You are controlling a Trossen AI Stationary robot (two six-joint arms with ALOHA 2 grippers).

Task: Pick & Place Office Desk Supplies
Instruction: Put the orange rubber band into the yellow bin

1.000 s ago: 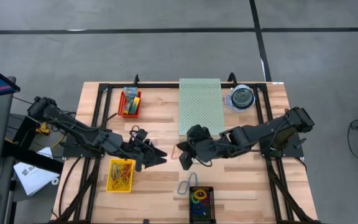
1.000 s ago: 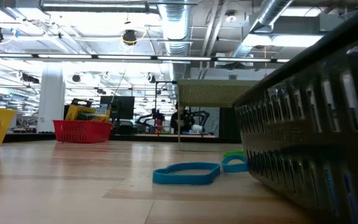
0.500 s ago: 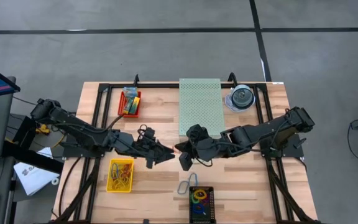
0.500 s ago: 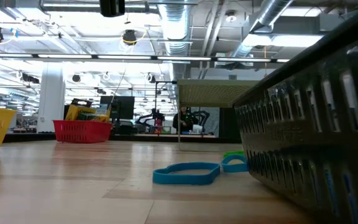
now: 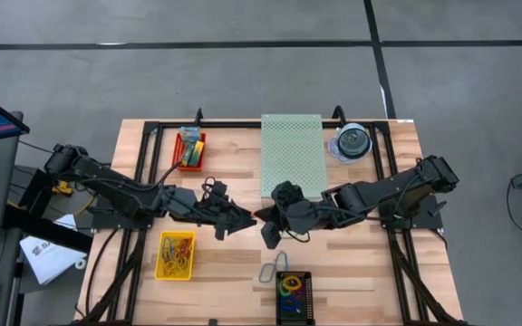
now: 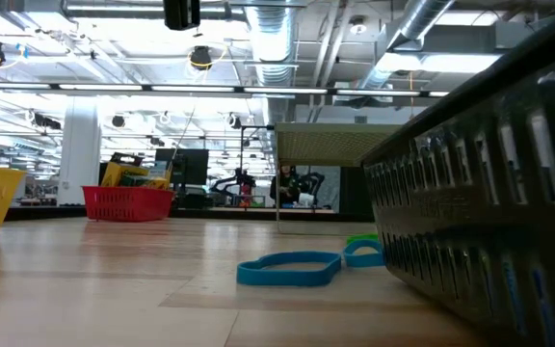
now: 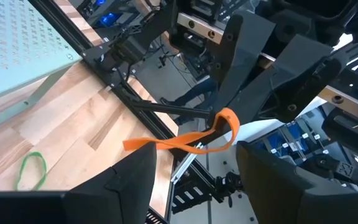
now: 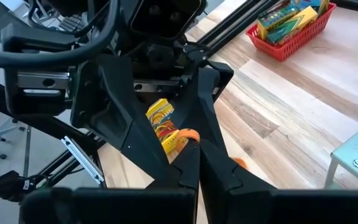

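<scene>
Right tool (image 7: 219, 121) pinches the limp orange rubber band (image 7: 185, 142); left tool (image 5: 246, 218) open around it, probably; grab the free loop.

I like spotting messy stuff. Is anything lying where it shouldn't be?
Yes. A blue rubber band lies loose on the wooden table beside the black bin, not inside it. A green band lies alone near the pale green perforated stand.
</scene>
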